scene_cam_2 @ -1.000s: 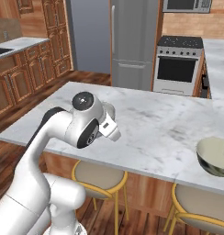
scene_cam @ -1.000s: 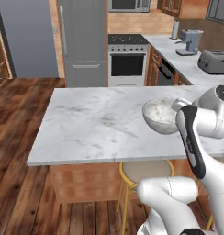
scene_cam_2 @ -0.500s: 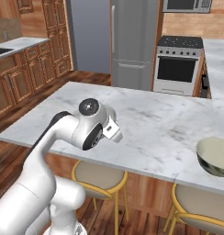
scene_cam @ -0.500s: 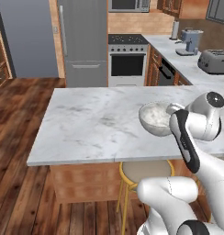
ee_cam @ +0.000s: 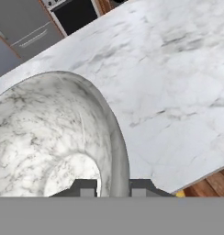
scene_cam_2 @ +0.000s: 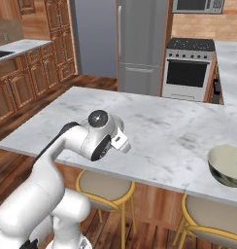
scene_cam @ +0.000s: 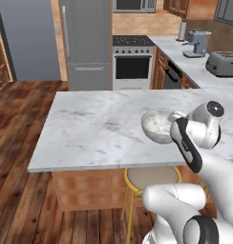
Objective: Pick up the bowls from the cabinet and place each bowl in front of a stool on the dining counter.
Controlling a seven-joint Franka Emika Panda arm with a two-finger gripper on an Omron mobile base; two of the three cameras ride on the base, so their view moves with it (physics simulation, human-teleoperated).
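The claw [ee_cam: 112, 186] is clamped on the rim of the speckled grey-white bowl [ee_cam: 49, 137], one fingertip inside the wall and one outside, and the bowl hangs from it just above the dining counter [ee_cam: 178, 92]. From the left base view the bowl [scene_cam: 159, 126] juts out ahead of the wrist, its mouth facing up, over the near part of the marble. Directly below the claw, tucked under the counter's edge, sits a stool [scene_cam: 152, 178] with its tan seat and yellow rim. Farther out beyond the bowl, past the slab, stand the oven [scene_cam: 132, 64] and the grey fridge [scene_cam: 87, 43] against the back wall.
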